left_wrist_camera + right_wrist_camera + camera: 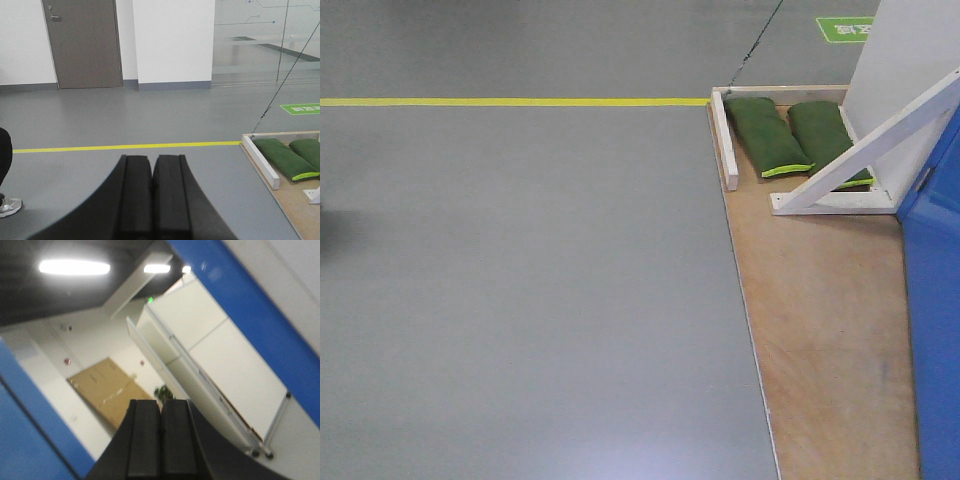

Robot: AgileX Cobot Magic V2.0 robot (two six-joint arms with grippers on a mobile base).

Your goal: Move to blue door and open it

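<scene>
The blue door shows as a glossy blue panel along the right edge of the front view, standing on a wooden platform. In the right wrist view, which is tilted, a blue panel fills the lower left and a blue band crosses the upper right. A room shows in the gap between them. My right gripper is shut and empty, pointing into that gap. My left gripper is also shut and empty, held over the grey floor to the left of the platform.
Two green sandbags lie inside a white frame at the platform's far end, beside a white diagonal brace and white wall panel. A yellow floor line crosses ahead. A person's shoe stands at the left. Whiteboards stand beyond the gap.
</scene>
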